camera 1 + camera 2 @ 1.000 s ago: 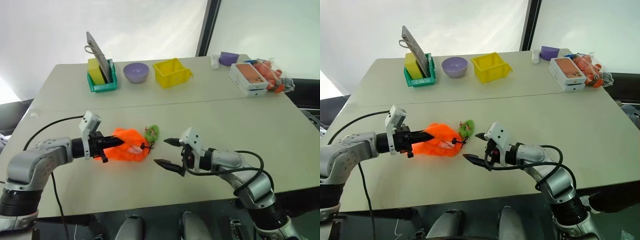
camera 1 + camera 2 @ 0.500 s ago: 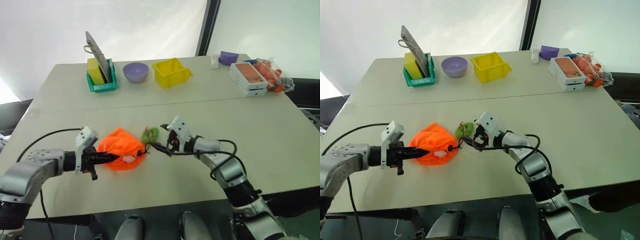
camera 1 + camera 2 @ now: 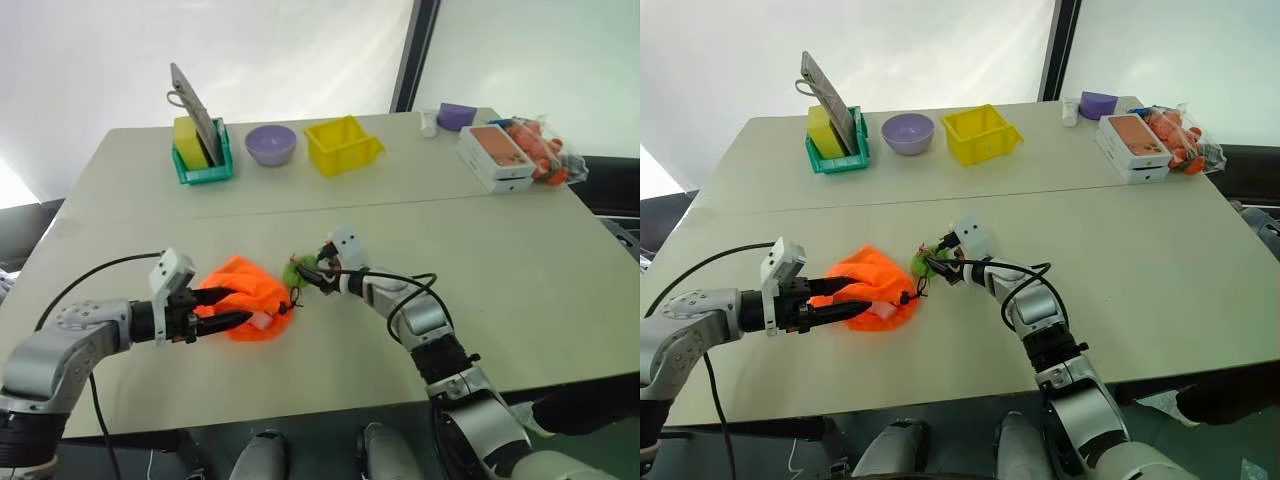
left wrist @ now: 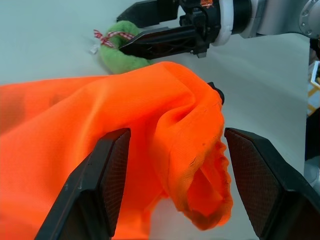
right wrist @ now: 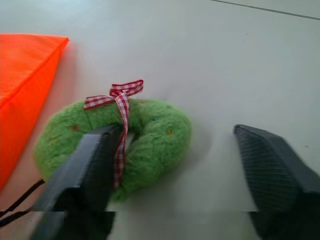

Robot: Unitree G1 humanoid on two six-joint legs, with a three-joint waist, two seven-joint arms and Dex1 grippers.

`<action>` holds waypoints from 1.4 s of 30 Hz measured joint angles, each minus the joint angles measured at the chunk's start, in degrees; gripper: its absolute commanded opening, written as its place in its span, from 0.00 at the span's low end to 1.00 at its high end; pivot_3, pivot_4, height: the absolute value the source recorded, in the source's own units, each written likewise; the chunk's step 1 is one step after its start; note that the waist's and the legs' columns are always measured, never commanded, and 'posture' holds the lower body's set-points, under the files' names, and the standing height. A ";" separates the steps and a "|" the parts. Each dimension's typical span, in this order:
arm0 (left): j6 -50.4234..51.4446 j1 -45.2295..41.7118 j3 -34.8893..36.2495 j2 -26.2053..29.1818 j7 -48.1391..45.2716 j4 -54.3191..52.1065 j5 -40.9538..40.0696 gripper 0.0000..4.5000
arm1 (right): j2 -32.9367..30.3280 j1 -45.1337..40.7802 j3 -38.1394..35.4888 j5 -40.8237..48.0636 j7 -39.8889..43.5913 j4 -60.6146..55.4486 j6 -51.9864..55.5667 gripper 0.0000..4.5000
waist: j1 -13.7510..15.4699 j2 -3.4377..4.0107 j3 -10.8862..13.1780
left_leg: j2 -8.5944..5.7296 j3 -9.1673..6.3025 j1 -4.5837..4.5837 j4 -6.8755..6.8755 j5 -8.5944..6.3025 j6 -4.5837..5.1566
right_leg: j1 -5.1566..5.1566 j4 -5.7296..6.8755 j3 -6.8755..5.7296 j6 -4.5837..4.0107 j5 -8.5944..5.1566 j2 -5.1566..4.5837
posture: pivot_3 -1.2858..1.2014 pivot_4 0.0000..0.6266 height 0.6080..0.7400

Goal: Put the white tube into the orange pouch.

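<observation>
Orange fabric of the orange pouch (image 3: 245, 300) was seen bunched on the table (image 3: 560, 270), straddled but not gripped by the left gripper (image 3: 232, 305), its jaws well apart. At the pouch's four o'clock a bit of the white tube (image 3: 262, 321) peeked out. At its two o'clock the right gripper (image 5: 175, 185) was spread around a green wreath-shaped tag (image 5: 115, 142), one finger touching it, nothing clamped.

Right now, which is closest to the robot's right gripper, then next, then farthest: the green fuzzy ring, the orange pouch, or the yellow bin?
Seen from the left eye view, from the right gripper:
1. Green fuzzy ring, right at its fingertips.
2. Orange pouch, just beyond the ring, toward the robot's left.
3. Yellow bin, far across the table at the back.
</observation>
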 measured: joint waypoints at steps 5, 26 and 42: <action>0.58 -0.55 2.97 -0.74 1.64 0.24 -2.15 0.71 | -1.42 3.87 0.06 -0.06 1.30 -4.80 -0.44 0.01 | 0.22 0.00 -0.01 | 0.00 -0.02 0.03 0.02 0.00 0.00 | 0.08 0.00 0.00 0.07 -0.04 0.00 | 0.52 0.24 1.00; -0.67 -17.61 -7.58 -7.40 1.11 7.56 -0.02 1.00 | -13.67 17.73 -21.23 17.28 2.96 -32.20 9.63 0.00 | 0.55 0.03 0.01 | 0.00 0.02 -0.03 0.12 0.00 0.00 | 0.16 -0.11 -0.01 0.21 -0.13 0.03 | 0.52 0.24 1.00; -16.07 -39.61 -31.08 -17.47 -16.17 35.26 20.93 1.00 | -13.96 17.90 -18.92 20.32 4.86 -34.51 8.92 0.00 | 0.38 0.03 0.01 | 0.00 0.04 -0.04 0.11 0.00 0.02 | 0.14 -0.09 -0.03 0.51 -0.02 0.04 | 0.52 0.24 1.00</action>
